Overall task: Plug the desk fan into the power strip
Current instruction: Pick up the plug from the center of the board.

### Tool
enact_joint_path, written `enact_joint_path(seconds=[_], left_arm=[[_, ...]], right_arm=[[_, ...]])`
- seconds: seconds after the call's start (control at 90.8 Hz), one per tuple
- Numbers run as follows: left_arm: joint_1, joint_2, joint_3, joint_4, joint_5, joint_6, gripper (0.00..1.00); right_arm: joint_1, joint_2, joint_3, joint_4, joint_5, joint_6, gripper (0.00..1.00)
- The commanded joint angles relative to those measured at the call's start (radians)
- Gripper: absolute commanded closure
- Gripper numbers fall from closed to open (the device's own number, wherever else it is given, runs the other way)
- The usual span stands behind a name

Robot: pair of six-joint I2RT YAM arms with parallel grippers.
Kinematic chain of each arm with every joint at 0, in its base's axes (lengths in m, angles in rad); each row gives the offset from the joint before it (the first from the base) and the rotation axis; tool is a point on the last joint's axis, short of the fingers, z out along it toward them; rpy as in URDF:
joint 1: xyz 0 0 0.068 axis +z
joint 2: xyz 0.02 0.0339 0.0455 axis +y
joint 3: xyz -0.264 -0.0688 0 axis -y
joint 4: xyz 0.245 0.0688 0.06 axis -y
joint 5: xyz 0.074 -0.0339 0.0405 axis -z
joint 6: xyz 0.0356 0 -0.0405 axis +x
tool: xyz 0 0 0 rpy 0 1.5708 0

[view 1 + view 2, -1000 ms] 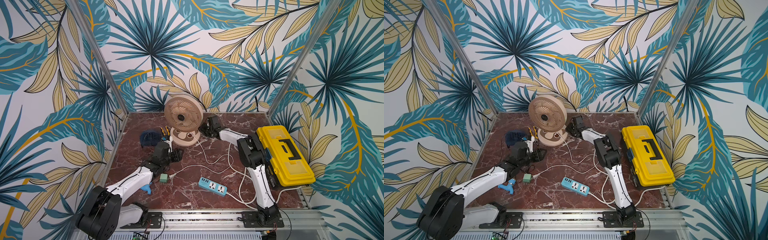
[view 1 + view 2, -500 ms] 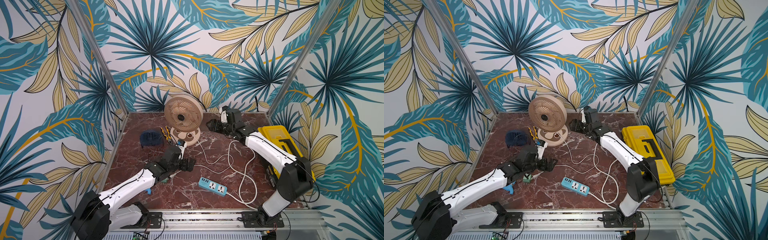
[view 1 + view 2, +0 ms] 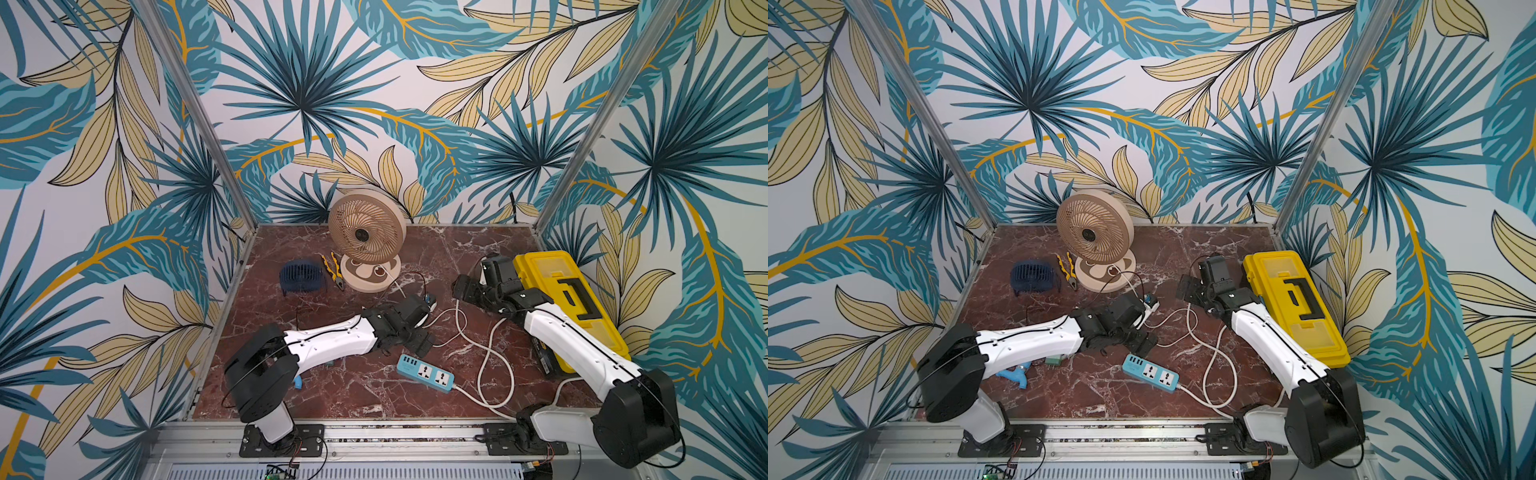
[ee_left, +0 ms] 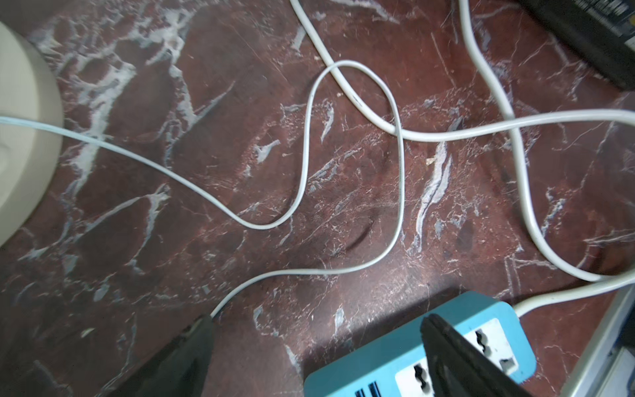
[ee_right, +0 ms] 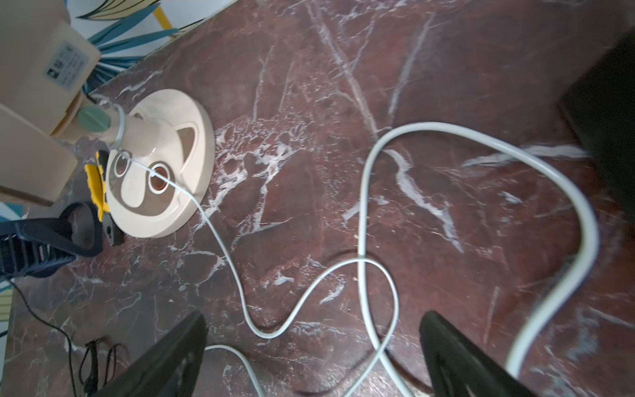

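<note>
Left wrist, power strip (image 4: 374, 361) cropped, partly covered

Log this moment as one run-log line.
left gripper: open, empty | right gripper: open, empty | power strip: both sockets empty | fan cord: loose on table

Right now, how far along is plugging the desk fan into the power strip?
Done: nothing yet; the power strip has both sockets empty. In hand: nothing; the left gripper hovers open by the strip, over the thin cord from the desk fan, and the right gripper is open above that cord. Still to do: find the plug, which I cannot make out, grasp it and insert it.
</note>
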State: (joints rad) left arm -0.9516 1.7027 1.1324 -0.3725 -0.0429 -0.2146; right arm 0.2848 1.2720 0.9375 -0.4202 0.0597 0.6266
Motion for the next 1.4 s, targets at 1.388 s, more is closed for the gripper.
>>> enact_joint_path(seconds=[1.388], left_arm=[[-0.021, 0.391, 0.297, 0.032, 0.233, 0.119, 0.46]], right_arm=[[-0.056, -0.326, -0.291, 0.029, -0.100, 0.065, 0.18]])
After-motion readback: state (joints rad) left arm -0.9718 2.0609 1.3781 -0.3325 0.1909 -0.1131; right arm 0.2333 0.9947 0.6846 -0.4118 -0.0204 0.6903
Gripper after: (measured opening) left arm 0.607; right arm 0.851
